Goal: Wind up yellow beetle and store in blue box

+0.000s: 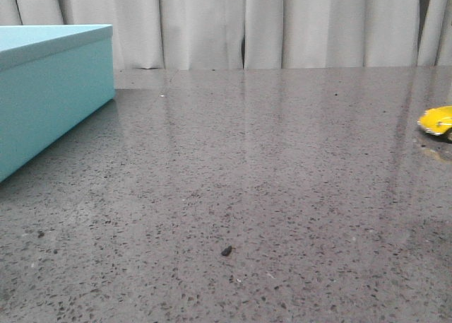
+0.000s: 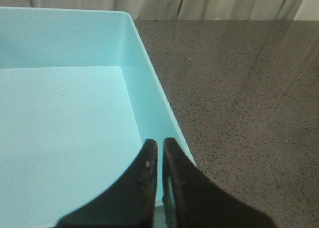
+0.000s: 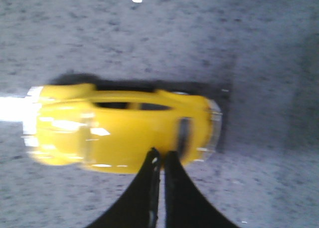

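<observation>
The yellow beetle [image 1: 438, 120] stands on the grey table at the far right edge of the front view, only partly in frame. In the right wrist view the beetle [image 3: 119, 133] is seen from above, blurred. My right gripper [image 3: 159, 155] is shut and empty, its tips over the car's near side; I cannot tell whether they touch it. The blue box [image 1: 49, 90] stands at the far left. In the left wrist view the box [image 2: 144, 88] is open and empty inside. My left gripper [image 2: 160, 145] is shut and empty above the box's near corner. Neither gripper shows in the front view.
The grey speckled tabletop [image 1: 268, 167] stretches between box and car. A small dark speck [image 1: 226, 251] lies on it near the front. White curtains [image 1: 282, 26] hang behind the table's far edge.
</observation>
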You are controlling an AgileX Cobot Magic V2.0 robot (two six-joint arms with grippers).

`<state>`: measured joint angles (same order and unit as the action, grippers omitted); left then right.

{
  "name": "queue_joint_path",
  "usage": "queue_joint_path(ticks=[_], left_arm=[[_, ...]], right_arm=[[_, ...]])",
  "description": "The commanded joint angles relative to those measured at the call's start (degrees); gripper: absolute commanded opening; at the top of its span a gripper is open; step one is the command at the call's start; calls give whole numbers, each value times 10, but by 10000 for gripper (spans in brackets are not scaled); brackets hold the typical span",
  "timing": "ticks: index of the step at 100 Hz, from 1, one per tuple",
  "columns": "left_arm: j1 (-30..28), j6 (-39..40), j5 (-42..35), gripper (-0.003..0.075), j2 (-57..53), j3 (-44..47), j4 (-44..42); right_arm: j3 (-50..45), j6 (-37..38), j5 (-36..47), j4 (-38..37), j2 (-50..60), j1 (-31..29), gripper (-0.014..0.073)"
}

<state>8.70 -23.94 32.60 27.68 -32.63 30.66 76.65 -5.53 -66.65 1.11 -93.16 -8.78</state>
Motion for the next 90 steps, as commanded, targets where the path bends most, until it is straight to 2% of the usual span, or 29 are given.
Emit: queue_joint_path(ticks=[1, 17, 35, 53, 90], left_arm=[[5, 0, -35, -19, 7, -21, 15], [5, 0, -35, -19, 7, -21, 15], [5, 0, -36, -19, 7, -21, 15], [5, 0, -49, -19, 7, -21, 15], [5, 0, -61, -19, 7, -21, 15]], right_arm=[[8, 0, 3, -11, 10, -7, -49], [25, 0, 15, 2, 33, -7, -49], [81, 0, 39, 24, 142, 10, -49], [91, 0, 73, 24, 229, 26, -49], [91, -8, 74, 25, 264, 27, -49]])
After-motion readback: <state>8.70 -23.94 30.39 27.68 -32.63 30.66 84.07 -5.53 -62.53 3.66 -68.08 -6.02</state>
